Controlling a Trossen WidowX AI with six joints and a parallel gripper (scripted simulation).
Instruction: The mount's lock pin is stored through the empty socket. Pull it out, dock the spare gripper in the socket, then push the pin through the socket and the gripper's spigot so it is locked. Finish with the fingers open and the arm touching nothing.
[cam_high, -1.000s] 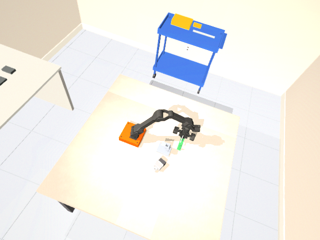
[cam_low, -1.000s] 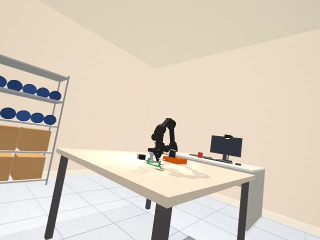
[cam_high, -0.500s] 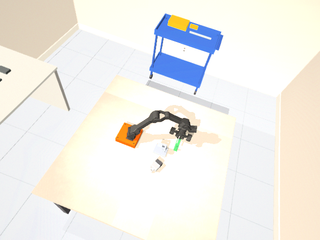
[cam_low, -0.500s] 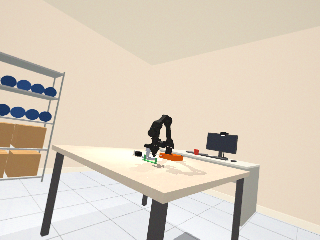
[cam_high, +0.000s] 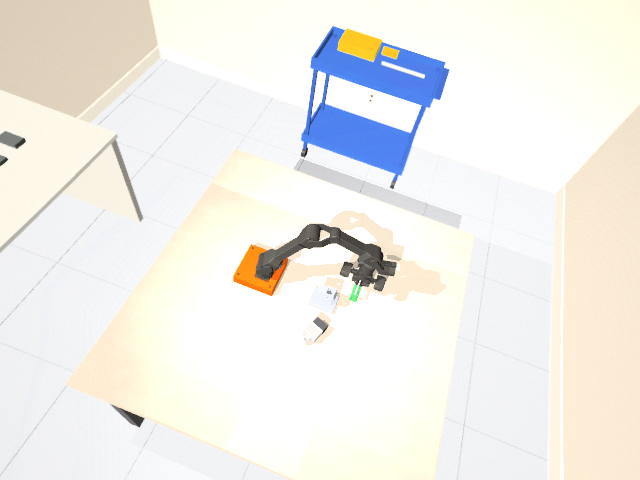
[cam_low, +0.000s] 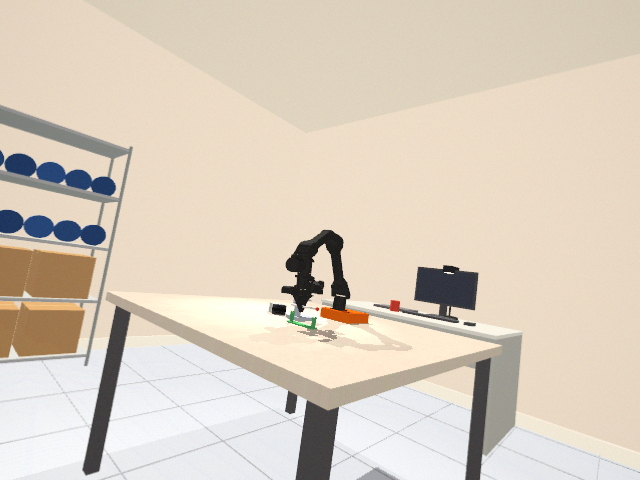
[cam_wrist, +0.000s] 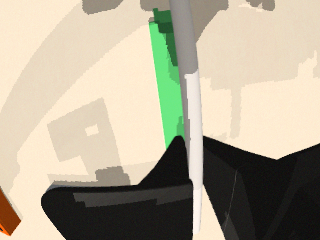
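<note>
Item, one pair of jaws (cam_high: 360, 283) (cam_low: 301, 311): narrow, shut on the pin (cam_low: 311, 308) (cam_wrist: 194, 115), a pale slender rod, out of the socket. Item, one green cradle (cam_high: 354, 298) (cam_low: 302, 323) (cam_wrist: 167, 90): on the counter (cam_high: 206, 330) (cam_low: 248, 341), beneath the pin in your wrist view; whether they touch, you cannot tell. Item, one mount (cam_high: 323, 300): at eight o'clock from the jaws in your top view, its details too small to read. Item, one spare gripper (cam_high: 315, 329) (cam_low: 277, 308): at between six and seven o'clock from the mount, undocked. Hazards, as you may judge them: a thin, smooth rod can pivot or slide if you swing quickly, since the grip covers little of it; a low sideways move could catch the cradle's uprights and knock it askew; if you intend to park the pin there, releasing off-line could let it roll away, leaving you nothing ready for locking.
</note>
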